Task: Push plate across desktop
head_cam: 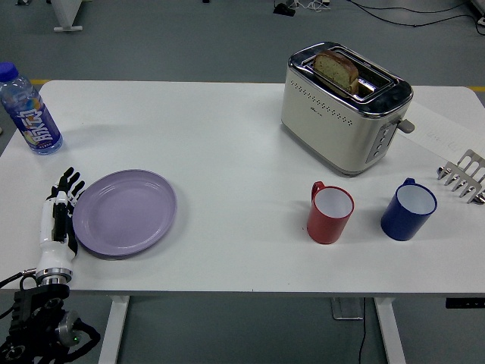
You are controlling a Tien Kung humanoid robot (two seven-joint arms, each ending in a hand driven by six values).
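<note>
A: We see a smooth white rectangular table (227,144) over a grey-green floor (167,38), cables trailing at the far edge.

B: Our white-and-black left hand (59,220) points forward, fingers straight and relaxed, holding nothing, touching the left rim of the glossy lilac oval plate (125,212) near the table's front-left corner. Behind stands a clear plastic bottle (29,110); a cream metal toaster (345,106) holds bread

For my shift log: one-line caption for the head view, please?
Left hand, fingers open, against the left rim of the round lilac plate on the white table.
</note>
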